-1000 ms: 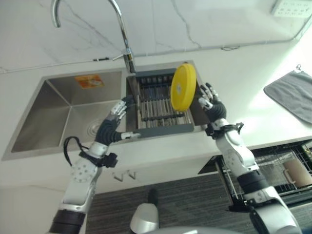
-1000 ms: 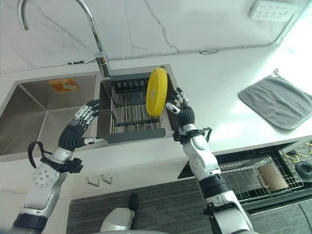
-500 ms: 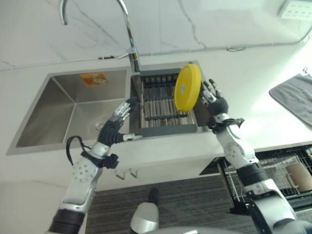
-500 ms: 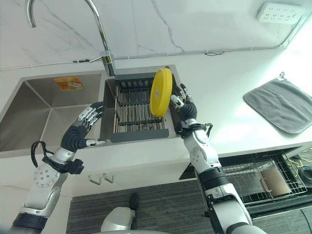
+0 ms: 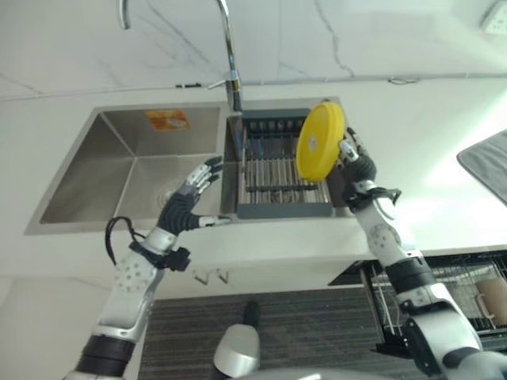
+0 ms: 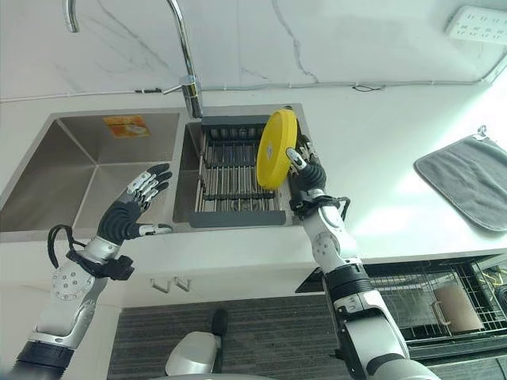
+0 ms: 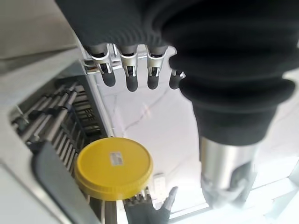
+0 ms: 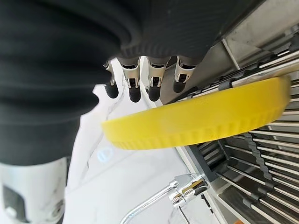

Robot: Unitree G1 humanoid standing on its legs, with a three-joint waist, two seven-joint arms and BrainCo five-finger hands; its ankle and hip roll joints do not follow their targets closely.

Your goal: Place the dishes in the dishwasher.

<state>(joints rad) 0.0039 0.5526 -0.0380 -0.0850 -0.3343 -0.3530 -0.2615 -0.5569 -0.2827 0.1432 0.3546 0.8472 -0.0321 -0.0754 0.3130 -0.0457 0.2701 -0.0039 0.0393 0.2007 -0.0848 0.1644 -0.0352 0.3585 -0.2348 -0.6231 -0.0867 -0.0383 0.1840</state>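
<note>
A white stone counter (image 5: 444,150) runs across the scene, with a steel double sink (image 5: 119,170) set into it and a dark drying rack (image 5: 281,178) of metal rods sitting in the basin nearer the robot's right, under the tall faucet (image 5: 226,47). Down at the lower right, the dishwasher's pulled-out wire rack (image 6: 428,297) can be seen below the counter edge, with a pale cup (image 6: 455,306) already lying in it. The yellow plate (image 5: 319,141) stands on edge, not yet held, in the right end of the drying rack — resting among the rods. Close by it is the right hand (image 5: 354,160), whose fingers (image 8: 138,79) look fairly straight behind the plate; whether the thumb is hooked over the rim cannot be told. The left hand (image 5: 186,204) is hung over the front edge of the sink with fingers spread, nothing held. The plate looks stiff, light, probably plastic and a bit slick — best taken by the ribbed rim, thumb on one face and fingers on the other.
</note>
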